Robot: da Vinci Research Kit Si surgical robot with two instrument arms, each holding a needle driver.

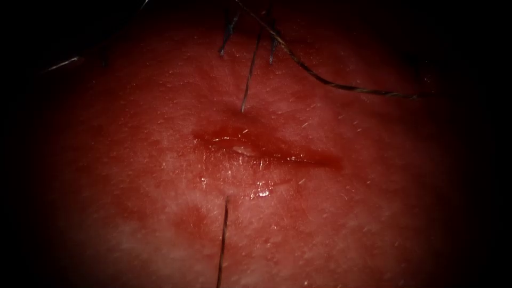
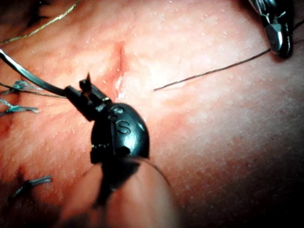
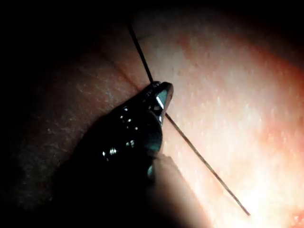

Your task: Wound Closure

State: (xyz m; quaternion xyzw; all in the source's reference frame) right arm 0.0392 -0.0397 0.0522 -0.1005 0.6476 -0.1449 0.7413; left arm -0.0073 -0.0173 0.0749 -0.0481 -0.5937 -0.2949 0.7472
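Note:
The cut (image 1: 266,149) runs across the middle of the tissue (image 1: 373,213), wet with red fluid. Thread (image 1: 248,74) enters the tissue just beyond the cut, and a strand (image 1: 223,240) comes out on the near side. In the left wrist view, my left tool (image 2: 85,92) is shut on the shiny curved needle (image 2: 28,71) near one end, and the needle is outside the tissue beside the cut (image 2: 118,66). My right tool (image 3: 161,95) is shut on the thread (image 3: 199,156), which is stretched straight over the tissue. The right tool (image 2: 280,40) is also in the left wrist view, holding that strand (image 2: 209,71).
A long loose thread (image 1: 330,82) curves over the far tissue toward the right. Short cut ends of thread (image 1: 226,37) stand up from earlier stitches at the back, and several bluish cut ends (image 2: 21,109) lie near my left tool.

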